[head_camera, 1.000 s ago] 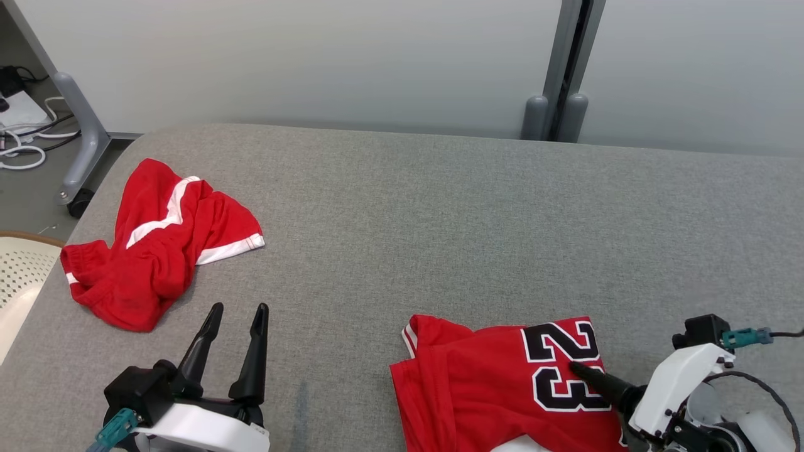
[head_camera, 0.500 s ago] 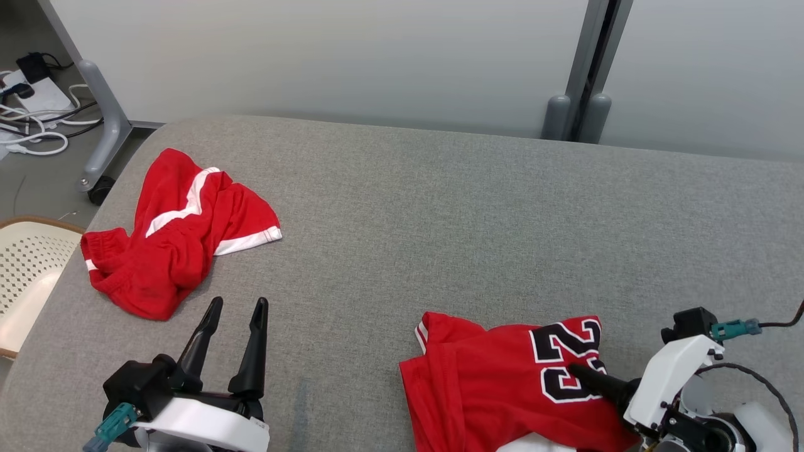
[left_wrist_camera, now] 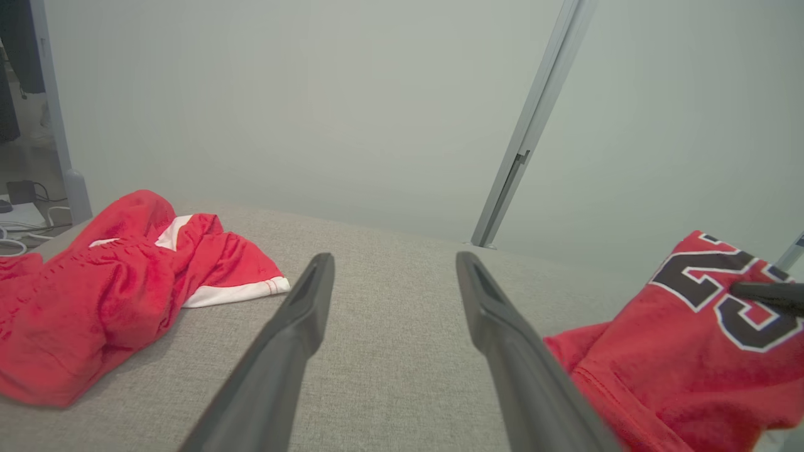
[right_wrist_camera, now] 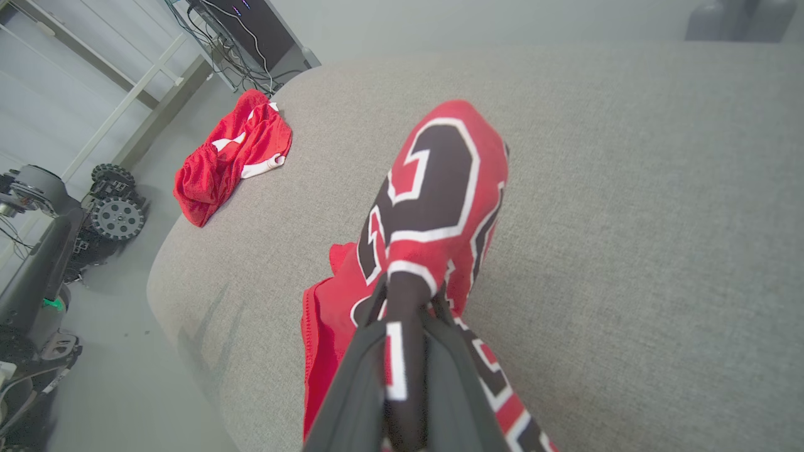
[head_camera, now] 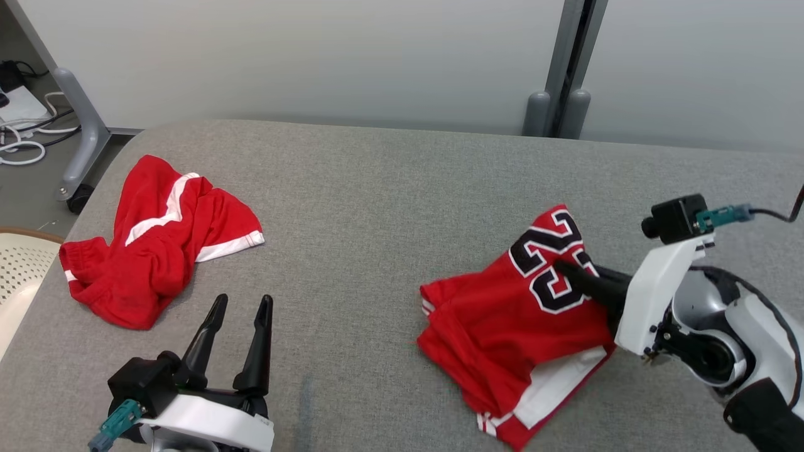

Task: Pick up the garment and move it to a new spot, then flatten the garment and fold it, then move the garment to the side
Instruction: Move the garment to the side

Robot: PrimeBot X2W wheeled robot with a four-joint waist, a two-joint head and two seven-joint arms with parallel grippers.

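1. Pressed almost together at the right gripper [right_wrist_camera: 408, 292] on a fold of the red jersey [right_wrist_camera: 440, 176] — cloth bearing the black, white-edged number squeezed between the two dark fingers and humped up past their tips.
2. In the head view, same right gripper [head_camera: 568, 271] pointing left across the number 23, tips sunk into the jersey [head_camera: 502, 320].
3. Raised at the gripped, numbered end; sloping down from there to the grey padded table [head_camera: 377, 201], with the lower folds and a white-banded hem resting on its near right part.
4. Spread wide at the left gripper [head_camera: 242, 301], nothing between the fingers; low over the near left of the table, tips pointing away from the robot.
5. From the left wrist, those open fingers [left_wrist_camera: 308, 301] framing bare grey padding, with the jersey [left_wrist_camera: 678, 351] rising just to their right.
6. Well apart from the jersey, at the far left of the table: crumpled red shorts [head_camera: 151, 251] with white stripes, lying near the rounded corner.
7. Beyond the far edge — pale wall panels and a grey post [head_camera: 559, 63].
8. Off the table's left side: cables [head_camera: 22, 144] on the floor, and a cream perforated object [head_camera: 19, 270] at the picture's edge, too cropped to identify.
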